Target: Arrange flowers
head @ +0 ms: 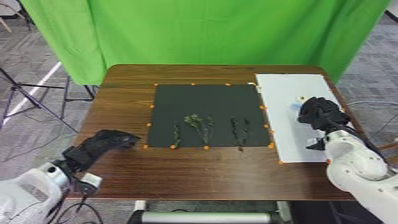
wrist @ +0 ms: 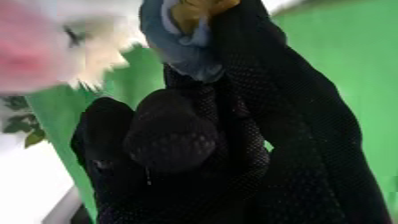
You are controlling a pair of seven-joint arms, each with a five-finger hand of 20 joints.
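Hovering by blue petals (wrist: 185, 47), right robot hand (head: 322, 114); greenery (head: 194, 120) on black mat (head: 209, 100)

Stems (head: 205, 131) obstruct the near half of the black mat (head: 200, 100), with open room above its far half.

Green sprigs (head: 197, 121) are laid towards six o'clock on the black mat (head: 195, 100). At the brown wooden table's (head: 200, 182) three o'clock, a white sheet (head: 284, 86) is partly covered by the right hand (head: 323, 114); the left hand (head: 110, 140) is held near nine.
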